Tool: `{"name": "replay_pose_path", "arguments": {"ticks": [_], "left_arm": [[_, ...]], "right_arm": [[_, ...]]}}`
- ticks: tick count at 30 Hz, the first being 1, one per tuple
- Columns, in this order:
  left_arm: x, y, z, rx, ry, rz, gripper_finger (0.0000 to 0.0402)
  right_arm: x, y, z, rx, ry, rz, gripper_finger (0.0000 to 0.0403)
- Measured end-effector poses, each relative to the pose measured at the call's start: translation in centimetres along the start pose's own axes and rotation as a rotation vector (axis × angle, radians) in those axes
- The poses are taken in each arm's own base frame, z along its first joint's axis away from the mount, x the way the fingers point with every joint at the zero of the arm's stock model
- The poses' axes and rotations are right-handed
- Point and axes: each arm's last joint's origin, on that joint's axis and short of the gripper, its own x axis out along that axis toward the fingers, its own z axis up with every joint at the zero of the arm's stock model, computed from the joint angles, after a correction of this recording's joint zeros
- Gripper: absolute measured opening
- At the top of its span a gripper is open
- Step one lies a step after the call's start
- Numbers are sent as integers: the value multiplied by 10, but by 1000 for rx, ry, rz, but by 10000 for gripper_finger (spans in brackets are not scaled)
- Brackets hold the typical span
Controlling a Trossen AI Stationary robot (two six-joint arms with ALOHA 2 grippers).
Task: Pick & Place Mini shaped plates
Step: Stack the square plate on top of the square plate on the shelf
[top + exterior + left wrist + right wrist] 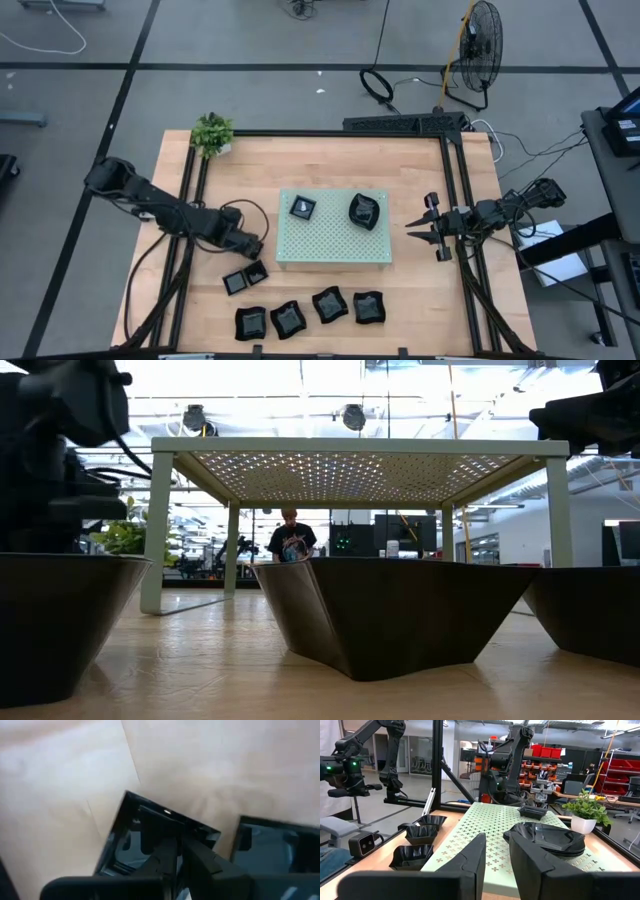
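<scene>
A small square plate and a stack of leaf plates (334, 208) sit on the green board (334, 243); six wait beside it. Your left claw (254, 262) pinches a small square plate (257, 271)'s rim.

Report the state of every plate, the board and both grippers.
Left gripper: shut on gripped square plate's rim.
Gripped square plate: held just above table.
Second square plate: on table, free.
Third square plate: on board, free.
Leaf plates: stacked on board.
Wavy plates: four, unstacked, in a row on table.
Board: raised on legs.
Right gripper: open, empty.
</scene>
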Motion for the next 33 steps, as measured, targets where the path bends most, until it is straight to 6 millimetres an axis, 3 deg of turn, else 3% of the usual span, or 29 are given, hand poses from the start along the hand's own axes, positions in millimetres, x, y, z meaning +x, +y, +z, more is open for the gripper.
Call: {"name": "replay_pose_path", "arguments": {"ticks": [18, 28, 33], "left_arm": [[5, -6, 54, 14, -252, -31, 78], [-3, 1, 62, -27, -31, 38, 164], [-5, 4, 60, -59, 24, 74, 181]], "right_arm": [[0, 0, 0, 0, 0, 0, 75], [0, 0, 0, 0, 0, 0, 75], [0, 0, 0, 0, 0, 0, 75]]}}
